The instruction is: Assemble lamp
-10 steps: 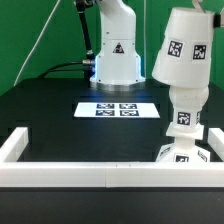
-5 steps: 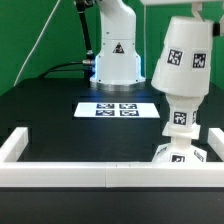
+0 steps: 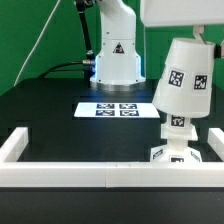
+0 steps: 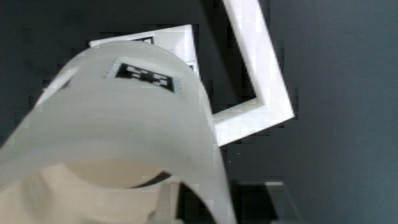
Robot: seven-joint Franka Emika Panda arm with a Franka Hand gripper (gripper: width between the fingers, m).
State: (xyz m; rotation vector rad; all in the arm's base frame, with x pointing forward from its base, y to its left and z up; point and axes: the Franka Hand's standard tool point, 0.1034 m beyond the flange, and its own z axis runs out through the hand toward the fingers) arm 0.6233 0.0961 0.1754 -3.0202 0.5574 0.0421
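**White shade over the bulb**

White plastic all over: the shade (image 3: 183,82) hangs tilted above the bulb (image 3: 177,125), which stands on the base (image 3: 175,155) at the exterior view's right, beside the frame (image 3: 60,173). The tilt probably helps the cup slide over the round head — my judgement. The gripper is closed on the shade's rim. The marker board (image 3: 118,109) lies apart.

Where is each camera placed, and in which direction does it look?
Exterior view: off the arm, low at the table's near edge, facing the robot pedestal across the marker board; the arm's body enters at the top above the shade, bulb and base.
Wrist view: on the wrist, looking along the shade toward the white fence; the gripper's fingers show at the bottom, on the shade's rim.
Shared: the shade and the fence.
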